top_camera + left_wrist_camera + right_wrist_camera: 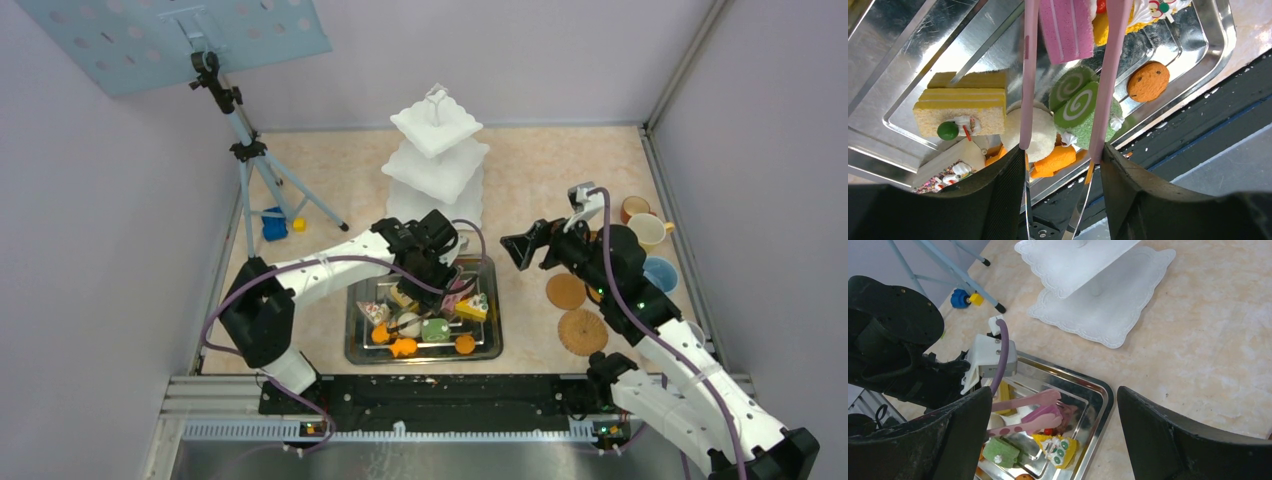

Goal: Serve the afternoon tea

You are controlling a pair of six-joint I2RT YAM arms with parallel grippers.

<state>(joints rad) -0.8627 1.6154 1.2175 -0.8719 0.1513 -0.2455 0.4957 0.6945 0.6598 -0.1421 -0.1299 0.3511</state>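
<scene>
Nearest us, the steel tray (358, 352) holds the pastries (435, 330). Over it we see the left gripper (1062, 165) clenched on the pink tongs (1028, 75), with a pink pastry (1066, 27) between their arms. Further right, the right gripper (522, 250) hangs released beside the coasters (566, 291), with the mugs (650, 232) along the right edge and the white three-tier stand (436, 160) farthest back.

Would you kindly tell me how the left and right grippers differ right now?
The left gripper is closed on the pink tongs; the right gripper is open and empty. The left gripper is over the steel tray; the right gripper is beside it. Both are black.
</scene>
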